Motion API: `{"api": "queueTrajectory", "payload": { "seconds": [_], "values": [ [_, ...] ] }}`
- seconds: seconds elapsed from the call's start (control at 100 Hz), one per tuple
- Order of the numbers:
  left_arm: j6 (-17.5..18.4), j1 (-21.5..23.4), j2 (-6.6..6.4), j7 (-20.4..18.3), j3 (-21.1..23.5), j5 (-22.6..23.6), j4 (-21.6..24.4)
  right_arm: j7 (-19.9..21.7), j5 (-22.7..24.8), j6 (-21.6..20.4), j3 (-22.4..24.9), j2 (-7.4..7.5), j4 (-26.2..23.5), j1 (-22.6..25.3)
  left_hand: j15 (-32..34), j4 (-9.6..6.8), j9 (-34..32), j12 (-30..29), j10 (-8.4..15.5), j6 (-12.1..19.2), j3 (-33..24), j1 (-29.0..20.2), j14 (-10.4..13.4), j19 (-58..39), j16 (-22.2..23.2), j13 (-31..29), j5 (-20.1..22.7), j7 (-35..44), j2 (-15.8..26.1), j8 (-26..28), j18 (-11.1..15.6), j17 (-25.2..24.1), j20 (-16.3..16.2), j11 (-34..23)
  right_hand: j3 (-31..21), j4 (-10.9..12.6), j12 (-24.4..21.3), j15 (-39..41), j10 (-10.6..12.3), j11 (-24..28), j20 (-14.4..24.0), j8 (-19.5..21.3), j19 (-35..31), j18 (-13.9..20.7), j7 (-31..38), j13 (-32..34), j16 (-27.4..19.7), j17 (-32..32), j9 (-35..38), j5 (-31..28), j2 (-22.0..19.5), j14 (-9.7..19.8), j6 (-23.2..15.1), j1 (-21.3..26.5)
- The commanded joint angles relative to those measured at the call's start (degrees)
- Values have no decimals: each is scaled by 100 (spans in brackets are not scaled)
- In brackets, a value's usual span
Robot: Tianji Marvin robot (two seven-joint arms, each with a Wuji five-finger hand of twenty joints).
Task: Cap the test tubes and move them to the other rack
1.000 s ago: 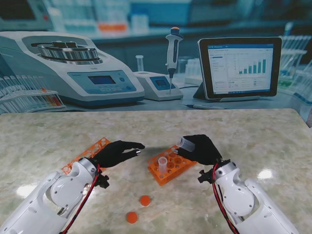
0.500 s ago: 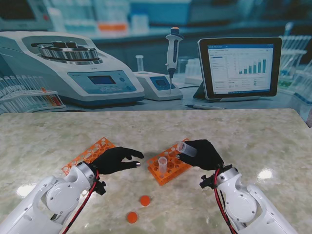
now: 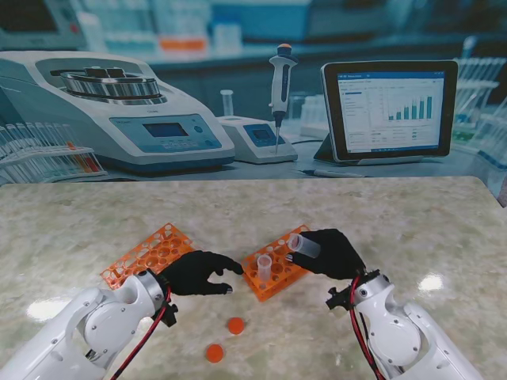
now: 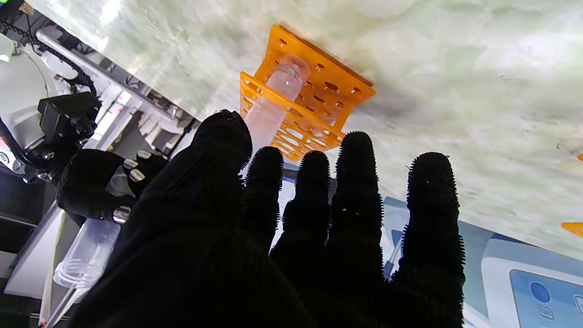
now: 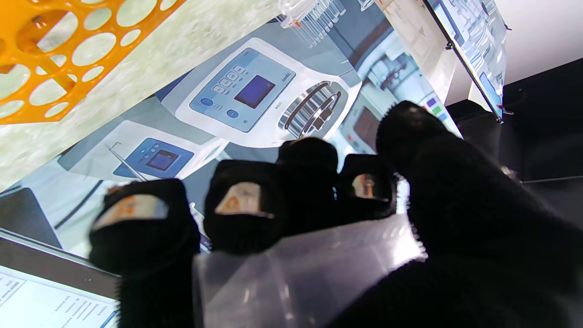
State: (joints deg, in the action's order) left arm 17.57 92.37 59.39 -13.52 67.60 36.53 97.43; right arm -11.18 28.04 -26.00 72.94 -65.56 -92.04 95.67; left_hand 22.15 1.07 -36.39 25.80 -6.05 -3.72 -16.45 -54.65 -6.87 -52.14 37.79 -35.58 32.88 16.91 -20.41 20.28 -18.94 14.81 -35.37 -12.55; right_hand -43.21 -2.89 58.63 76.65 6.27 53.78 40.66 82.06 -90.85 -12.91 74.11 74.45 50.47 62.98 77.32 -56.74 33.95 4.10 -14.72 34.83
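Here: marble worktop. Orange rack at 9 o'clock, second orange rack centre holding one uncapped tube. Left hand empty, fingers apart, between racks. Right hand clamped on tilted tube over second rack. Two orange caps at 6 o'clock.

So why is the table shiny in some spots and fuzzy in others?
Stand view: lamp glare makes bright patches on the table. Left wrist view: the table looks smeared behind the sharp orange rack. Right wrist view: the tube in the right hand sits too close, so it blurs.
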Motion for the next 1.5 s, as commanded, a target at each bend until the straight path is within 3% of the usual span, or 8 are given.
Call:
{"api": "queueTrajectory", "payload": {
  "seconds": [0.0, 0.33, 0.39, 0.64, 1.21, 1.49],
  "values": [
    [56, -5, 11, -12, -52, 26, -49, 1, 10, -10, -1, 3, -68, 78, 58, 126, 239, 109, 183, 12, -224, 78, 207, -237, 34, 69, -14, 70, -214, -49, 166, 41, -170, -62, -231, 276, 132, 137, 49, 35, 104, 277, -177, -3, 474, 113, 54, 101, 130, -385, -175, 121, -118, 207],
    [223, -60, -27, -55, -235, 150, -206, -33, 32, -23, 13, -2, -110, 112, 19, 157, 407, 192, 236, 279, -458, 135, 276, -126, 46, 243, 163, 13, -502, -157, 252, -149, -133, -91, -160, 276, 124, 87, 41, 41, 111, 293, -132, -17, 453, 109, 41, 90, 102, -363, -179, 91, -122, 234],
    [255, -71, -36, -64, -262, 197, -225, -29, 31, -19, 12, -1, -115, 113, 42, 220, 435, 289, 254, 319, -818, 269, 295, -43, 119, 293, 186, 75, -659, -193, 255, -217, -144, -94, -143, 273, 122, 77, 45, 41, 111, 296, -125, -21, 448, 111, 37, 93, 98, -354, -176, 86, -121, 228],
    [317, -148, -82, -197, -449, 290, -299, -9, 35, -20, 30, 5, -135, 128, 94, 262, 526, 407, 267, 546, -1018, 401, 318, 111, 225, 457, 244, 420, -788, 16, 262, -419, -182, -116, -82, 264, 115, 31, 42, 33, 107, 308, -82, -36, 426, 108, 22, 82, 66, -325, -188, 61, -120, 258],
    [240, -350, -159, -463, -912, 424, -367, -22, 53, -80, 133, 6, -242, 250, -63, 295, 668, 416, 300, 897, -878, 603, 301, 503, 219, 807, 216, 755, -693, 313, 190, -1001, -273, 4, 11, 255, 104, -2, 34, 27, 113, 331, -37, -48, 390, 110, 15, 73, 41, -292, -193, 44, -128, 281],
    [187, -429, -162, -408, -1049, 583, -463, 4, 55, -79, 147, 13, -280, 281, -107, 286, 706, 418, 327, 991, -781, 619, 281, 678, 244, 950, 177, 823, -666, 402, 164, -1191, -356, 52, 32, 255, 96, -14, 45, 24, 120, 340, -34, -46, 384, 110, 12, 74, 30, -294, -198, 37, -129, 288]
  ]
}}
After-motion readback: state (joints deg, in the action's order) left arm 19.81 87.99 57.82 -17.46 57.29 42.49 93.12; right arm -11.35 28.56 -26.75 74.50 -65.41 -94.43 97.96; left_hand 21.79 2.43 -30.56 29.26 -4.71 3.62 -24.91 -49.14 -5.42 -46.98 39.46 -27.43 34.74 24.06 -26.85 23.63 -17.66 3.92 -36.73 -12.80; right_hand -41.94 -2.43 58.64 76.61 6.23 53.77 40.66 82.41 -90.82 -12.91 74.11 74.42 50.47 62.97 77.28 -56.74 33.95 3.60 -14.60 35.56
